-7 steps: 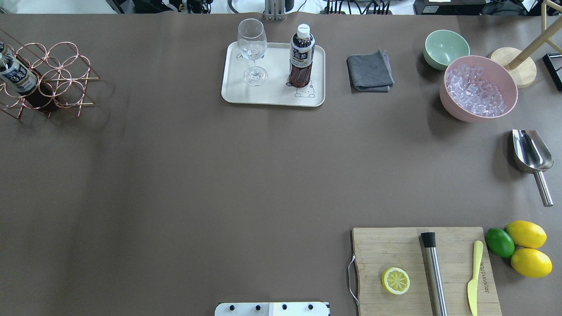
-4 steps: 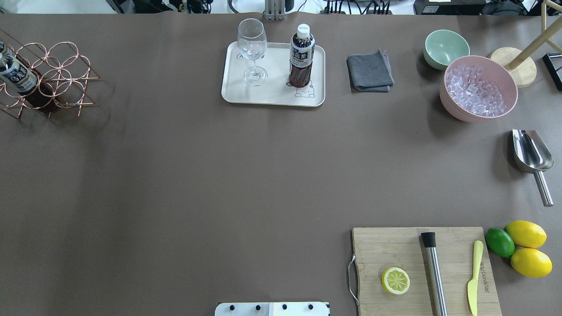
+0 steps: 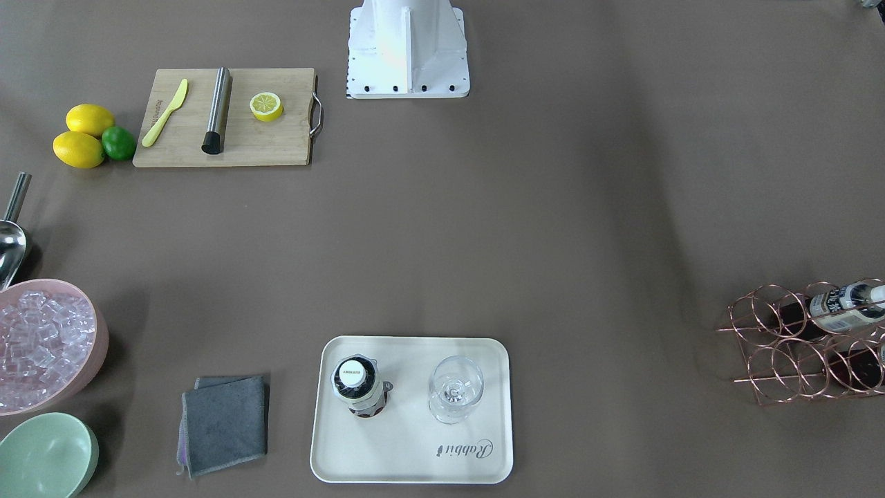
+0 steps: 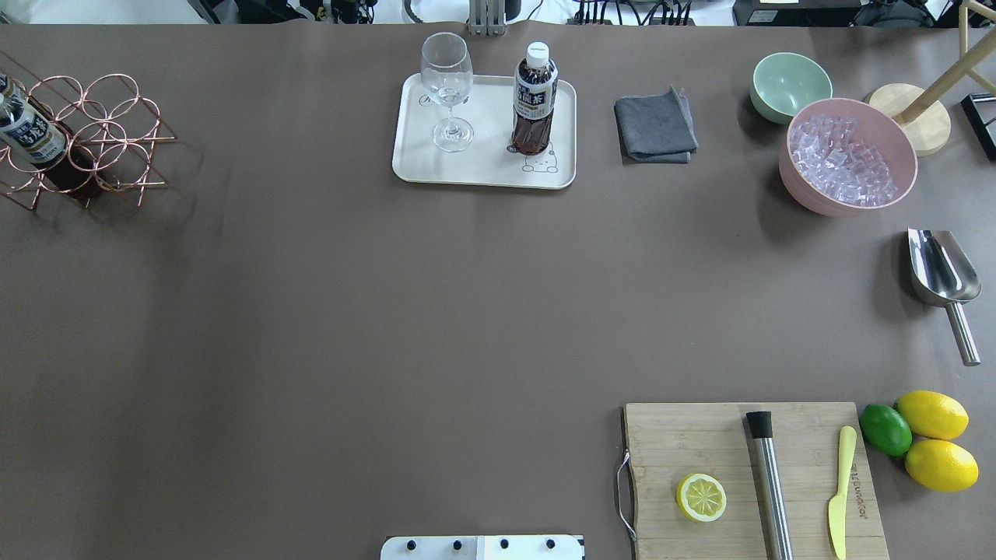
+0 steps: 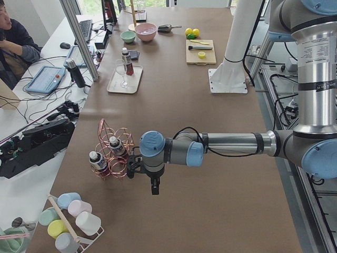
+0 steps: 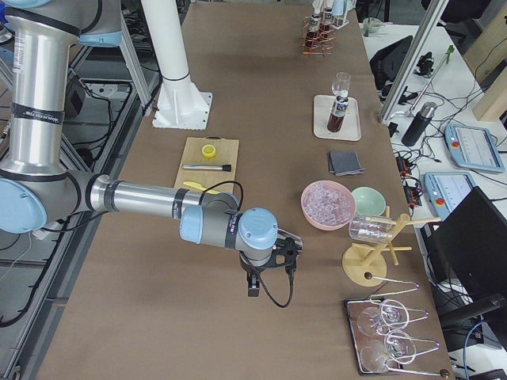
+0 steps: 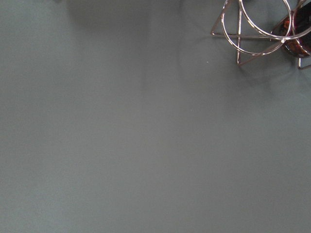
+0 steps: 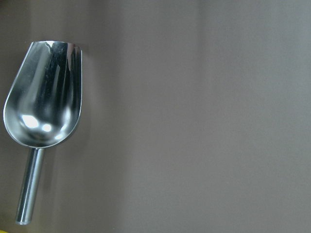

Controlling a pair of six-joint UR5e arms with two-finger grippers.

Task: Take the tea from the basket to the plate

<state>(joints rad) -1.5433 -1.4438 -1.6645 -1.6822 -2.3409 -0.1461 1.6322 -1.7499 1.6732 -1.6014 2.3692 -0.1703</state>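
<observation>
**Item 1.** Small clear plastic bottle of dark reddish-brown tea [image 4: 534,97], white cap, white-and-blue label. We find it upright on the cream rectangular tray [image 4: 482,177], its base by the bear drawing. A clear stemmed wine glass [image 4: 447,85] stands beside it on the same tray (the two do not touch).

**Item 2.** Rose-gold wire bottle carrier [image 4: 109,128] with ring cells, at the left end of the brown tabletop [image 4: 389,311], well apart from the tray. In the left side view we count two like bottles [image 5: 98,161] in it.

**Item 3.** Left tool [image 5: 154,185]. It hangs over bare tabletop just beside the carrier. We see it from the side only, so we cannot tell whether it is released or clenched.

**Item 4.** Right tool [image 6: 252,283]. It hangs over the tabletop at the opposite end. Its wrist view looks down on a polished steel ice scoop [image 8: 46,97]. Here too we cannot tell whether it is released or clenched.

**Item 5.** Sundries:
- Folded grey cloth [image 4: 655,126], near the tray.
- Pale green bowl [image 4: 790,85].
- Pink bowl of ice cubes [image 4: 848,159].
- Wooden cutting board [image 4: 685,435], which carries a lemon half [image 4: 701,498].
</observation>
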